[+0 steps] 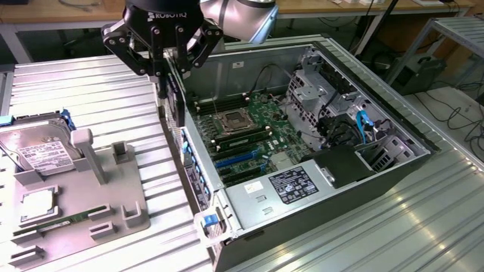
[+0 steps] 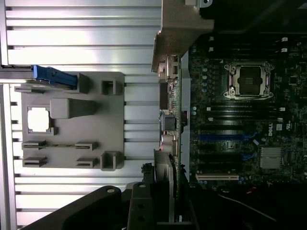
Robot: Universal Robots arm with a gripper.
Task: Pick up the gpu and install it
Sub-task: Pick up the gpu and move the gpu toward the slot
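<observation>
Hanging over the wall of the open case (image 1: 250,68) nearest the tray (image 1: 113,198), the gripper (image 1: 165,67) is clamped on the gpu (image 1: 175,107), held upright on edge just beside the motherboard (image 1: 257,133), well apart from the hard drive (image 1: 42,150).

A ribbed aluminium table (image 1: 90,96) spans the work area, bright light glancing off its slats at the exterior view's right. Behind runs a wooden workbench (image 1: 60,11). Near a metal frame (image 1: 454,28), loose cables (image 1: 459,116) trail across the grey floor (image 1: 427,110) beside what may be a dark equipment box (image 1: 417,73).
</observation>
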